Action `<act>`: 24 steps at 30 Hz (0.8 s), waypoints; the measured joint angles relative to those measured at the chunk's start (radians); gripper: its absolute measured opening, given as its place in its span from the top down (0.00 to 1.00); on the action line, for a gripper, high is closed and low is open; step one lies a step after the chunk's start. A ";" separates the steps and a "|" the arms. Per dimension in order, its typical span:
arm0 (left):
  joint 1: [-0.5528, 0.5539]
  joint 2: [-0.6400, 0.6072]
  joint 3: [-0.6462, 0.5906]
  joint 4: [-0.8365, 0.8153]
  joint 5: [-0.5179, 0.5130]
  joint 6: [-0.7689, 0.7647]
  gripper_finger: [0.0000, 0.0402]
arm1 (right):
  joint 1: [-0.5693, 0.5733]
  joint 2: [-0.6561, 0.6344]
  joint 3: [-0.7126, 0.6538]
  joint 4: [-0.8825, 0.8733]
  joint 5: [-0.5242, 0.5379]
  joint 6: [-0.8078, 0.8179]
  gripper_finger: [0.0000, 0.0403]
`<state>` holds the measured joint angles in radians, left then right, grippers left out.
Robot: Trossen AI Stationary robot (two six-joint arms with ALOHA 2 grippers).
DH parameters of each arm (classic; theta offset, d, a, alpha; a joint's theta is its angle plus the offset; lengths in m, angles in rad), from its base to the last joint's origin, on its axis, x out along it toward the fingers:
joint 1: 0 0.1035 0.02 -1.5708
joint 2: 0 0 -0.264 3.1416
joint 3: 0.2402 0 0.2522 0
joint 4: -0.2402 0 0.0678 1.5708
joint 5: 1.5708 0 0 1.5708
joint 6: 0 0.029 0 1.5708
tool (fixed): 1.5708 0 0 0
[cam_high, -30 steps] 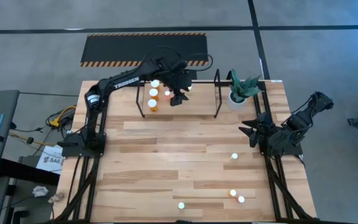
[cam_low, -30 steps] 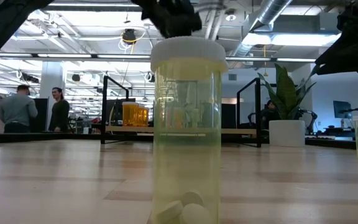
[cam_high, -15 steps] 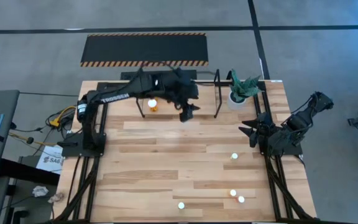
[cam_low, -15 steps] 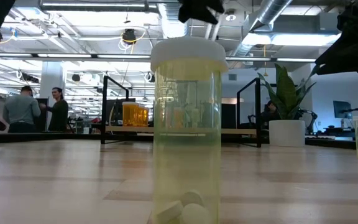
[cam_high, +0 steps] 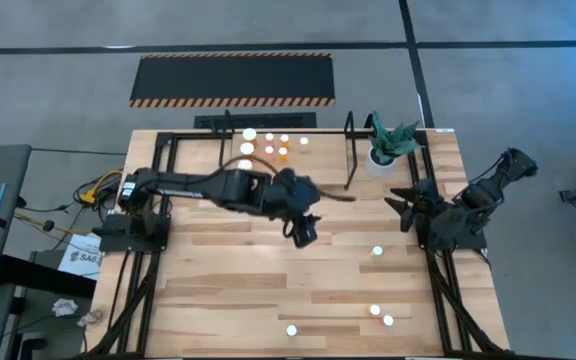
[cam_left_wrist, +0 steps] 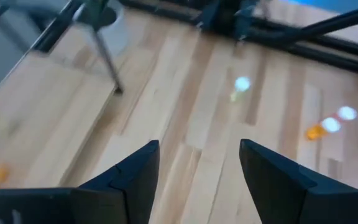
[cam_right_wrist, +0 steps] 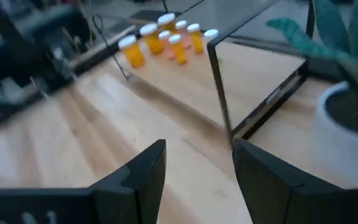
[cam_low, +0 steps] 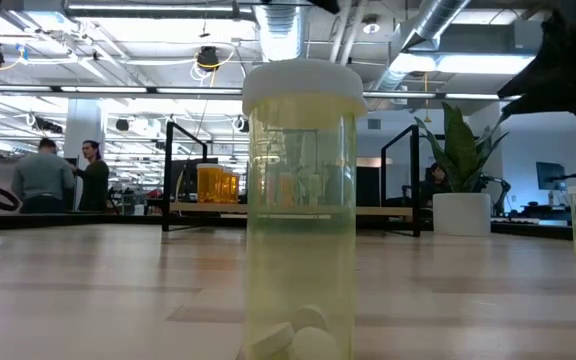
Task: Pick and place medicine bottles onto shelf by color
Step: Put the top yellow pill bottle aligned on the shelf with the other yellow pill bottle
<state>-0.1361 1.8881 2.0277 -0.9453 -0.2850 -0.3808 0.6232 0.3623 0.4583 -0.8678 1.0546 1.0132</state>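
Several orange medicine bottles (cam_high: 268, 146) with white caps stand on the wood floor of the black-barred shelf (cam_high: 349, 150) at the table's far side. They also show in the right wrist view as bottles (cam_right_wrist: 160, 38). Loose bottles stand on the table: one (cam_high: 377, 252) at right of centre, two (cam_high: 381, 316) near the front right, and a pale one (cam_high: 291, 330) at the front edge, which fills the low view (cam_low: 301, 210). My left gripper (cam_high: 303, 232) hovers open and empty over the table's middle (cam_left_wrist: 197, 174). My right gripper (cam_high: 400, 207) waits open at the right edge (cam_right_wrist: 197, 168).
A white pot with a green plant (cam_high: 386, 148) stands just right of the shelf. A black-and-yellow striped mat (cam_high: 233, 80) lies on the floor beyond the table. People stand in the room behind (cam_low: 63, 175). Bare wood lies between the shelf and the loose bottles.
My left gripper has drawn back from the shelf toward the table's middle, going toward the near edge and somewhat right, rising a little and rolling about its own axis. It carries nothing. The bottles on the shelf stay where they were.
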 joint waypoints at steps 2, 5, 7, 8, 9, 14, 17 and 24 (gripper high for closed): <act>-0.030 0.000 0.000 -0.045 -0.051 -0.076 0.48 | -0.015 0.000 0.000 0.039 -0.012 0.085 0.48; -0.073 0.000 0.000 -0.087 -0.098 -0.187 0.48 | -0.035 0.000 0.000 0.138 -0.130 0.242 0.48; -0.097 0.000 0.000 -0.093 -0.122 -0.244 0.48 | -0.047 0.001 0.000 0.217 -0.243 0.258 0.48; -0.108 0.000 0.000 -0.093 -0.131 -0.263 0.48 | -0.051 0.010 0.000 0.261 -0.284 0.241 0.48; -0.119 0.000 0.000 -0.096 -0.144 -0.278 0.48 | -0.052 0.026 0.000 0.306 -0.312 0.217 0.48; -0.165 0.000 0.000 -0.139 -0.209 -0.356 0.48 | -0.047 0.072 0.000 0.522 -0.460 0.174 0.48; -0.185 0.000 0.000 -0.151 -0.227 -0.386 0.48 | -0.048 0.092 0.000 0.632 -0.505 0.133 0.48; -0.220 0.000 0.000 -0.186 -0.234 -0.430 0.48 | -0.056 0.164 0.000 0.704 -0.591 0.086 0.48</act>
<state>-0.3558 1.8881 2.0274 -1.1315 -0.5189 -0.8104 0.5669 0.5264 0.4580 -0.1636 0.4636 1.0990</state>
